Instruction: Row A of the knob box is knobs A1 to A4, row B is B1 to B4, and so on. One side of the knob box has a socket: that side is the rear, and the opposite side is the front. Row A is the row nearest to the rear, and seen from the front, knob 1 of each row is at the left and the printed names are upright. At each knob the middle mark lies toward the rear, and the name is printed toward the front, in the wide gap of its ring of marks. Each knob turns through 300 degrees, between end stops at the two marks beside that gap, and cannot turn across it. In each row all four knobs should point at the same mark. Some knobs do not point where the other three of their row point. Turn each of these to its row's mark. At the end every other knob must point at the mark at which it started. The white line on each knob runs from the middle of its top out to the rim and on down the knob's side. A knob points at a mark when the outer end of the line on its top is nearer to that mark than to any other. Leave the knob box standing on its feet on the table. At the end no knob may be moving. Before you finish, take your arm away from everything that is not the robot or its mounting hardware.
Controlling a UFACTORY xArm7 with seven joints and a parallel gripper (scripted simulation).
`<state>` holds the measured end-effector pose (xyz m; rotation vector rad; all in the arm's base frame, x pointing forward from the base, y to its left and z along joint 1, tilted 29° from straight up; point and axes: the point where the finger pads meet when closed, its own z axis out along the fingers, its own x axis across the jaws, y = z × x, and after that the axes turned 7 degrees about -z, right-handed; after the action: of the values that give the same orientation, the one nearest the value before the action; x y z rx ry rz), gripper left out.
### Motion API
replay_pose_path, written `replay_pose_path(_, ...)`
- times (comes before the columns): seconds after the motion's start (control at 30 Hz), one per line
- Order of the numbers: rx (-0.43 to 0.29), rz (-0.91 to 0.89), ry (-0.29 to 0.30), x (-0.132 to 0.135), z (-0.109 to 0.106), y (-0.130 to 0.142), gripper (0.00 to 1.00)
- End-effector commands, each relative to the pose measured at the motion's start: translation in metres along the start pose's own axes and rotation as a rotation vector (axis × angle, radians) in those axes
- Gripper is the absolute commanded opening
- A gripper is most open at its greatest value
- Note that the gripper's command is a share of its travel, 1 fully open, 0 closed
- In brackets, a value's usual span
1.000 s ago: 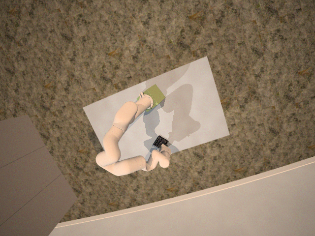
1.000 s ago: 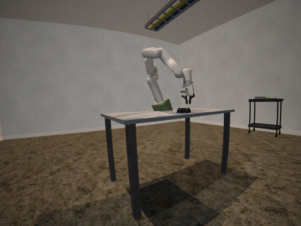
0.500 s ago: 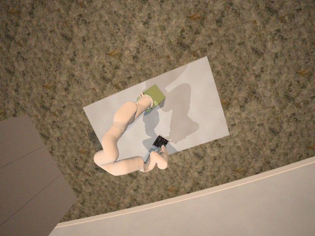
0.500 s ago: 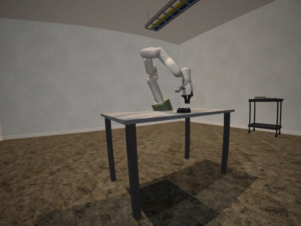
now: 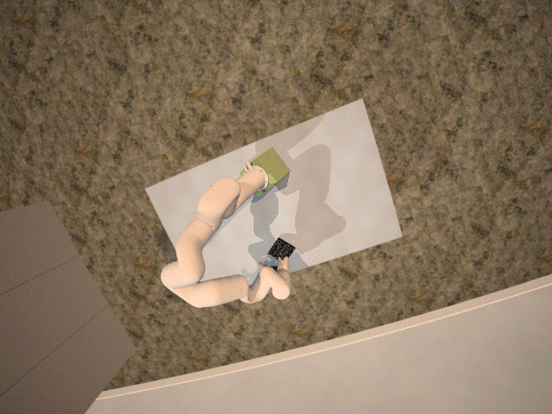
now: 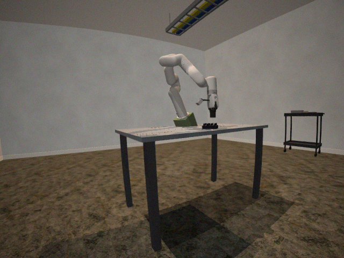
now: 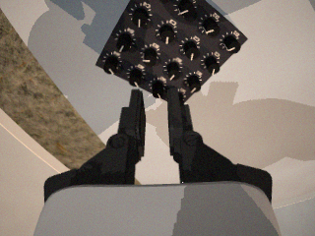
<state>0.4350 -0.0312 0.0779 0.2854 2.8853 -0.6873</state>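
- The table (image 5: 356,187) (image 6: 191,134) is big, and the arm hides part of it from the top.
- The robot arm (image 5: 191,254) (image 6: 191,72) bends over to the knob box.
- The knob box (image 5: 279,246) (image 6: 209,127) (image 7: 157,36) sits on the table, under the gripper. Its top end is cut off in the wrist view.
- The gripper (image 6: 212,116) (image 7: 156,103) points down, its fingers a little apart with nothing pinched.
- The knobs (image 7: 167,32) are dark; their names are too blurry to read.

pincer (image 6: 212,115) (image 7: 156,103) turned, seen edge-on from outside, wrist (image 5: 280,288) (image 6: 211,83) shifted slightly left from above
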Motion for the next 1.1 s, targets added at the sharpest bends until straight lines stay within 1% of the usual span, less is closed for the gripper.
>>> replay_pose_path(0.0,0.003,0.155,-0.013,-0.0027,-0.0031,-0.0046,0.19)
replay_pose_path(0.03,0.003,0.184,-0.012,-0.0030,-0.0035,-0.0056,0.19)
replay_pose_path(0.1,0.003,0.184,-0.012,-0.0030,-0.0035,-0.0056,0.19)
replay_pose_path(0.2,0.001,0.311,-0.011,-0.0041,-0.0049,-0.0101,0.19)
replay_pose_path(0.33,0.000,0.379,-0.011,-0.0047,-0.0056,-0.0125,0.19)
replay_pose_path(1.07,0.000,0.383,-0.011,-0.0048,-0.0057,-0.0127,0.19)
